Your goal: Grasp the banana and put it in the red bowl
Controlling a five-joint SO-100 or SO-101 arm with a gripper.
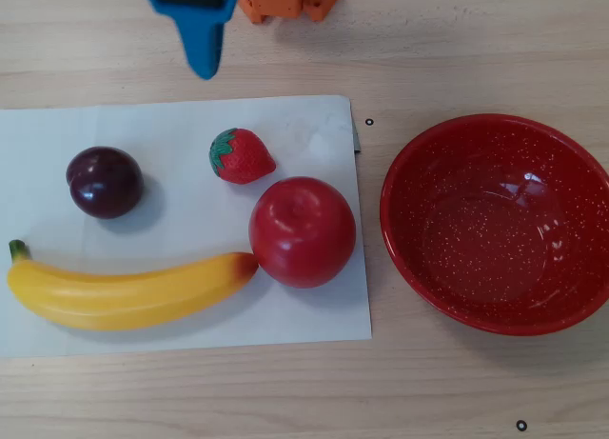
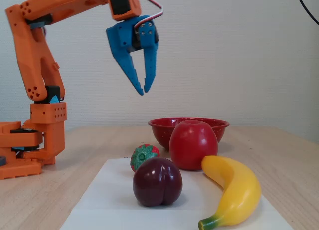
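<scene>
The blue claw (image 2: 144, 91) hangs in the air on an orange arm (image 2: 55, 10), its two fingers pointing down with only a narrow gap between their tips, and it holds nothing. In the overhead view only its blue tip (image 1: 203, 63) shows, near the top edge of the wooden desk (image 1: 428, 39), well apart from the fruit. A white sheet of paper (image 1: 181, 134) covers the left part of the desk in that view and carries four toy fruits. The banana (image 1: 124, 291), glossy yellow with a small green stem tip, lies on its side along the lower edge of the paper, stem toward the left edge of the desk. Its other end touches or very nearly touches a smooth red apple (image 1: 303, 231) near the paper's right edge. A strawberry (image 1: 241, 155) sits just above the apple, and a dark purple plum (image 1: 105, 182) rests further left. The red bowl (image 1: 409, 172), speckled with white, stands upright and empty on the bare wood toward the right edge of the desk, just beside the paper. In the fixed view the arm's orange base (image 2: 30, 150) stands at the left edge of the desk, with the bowl (image 2: 159, 127) behind the apple (image 2: 193, 144) and the banana (image 2: 234, 190) nearest the camera.
</scene>
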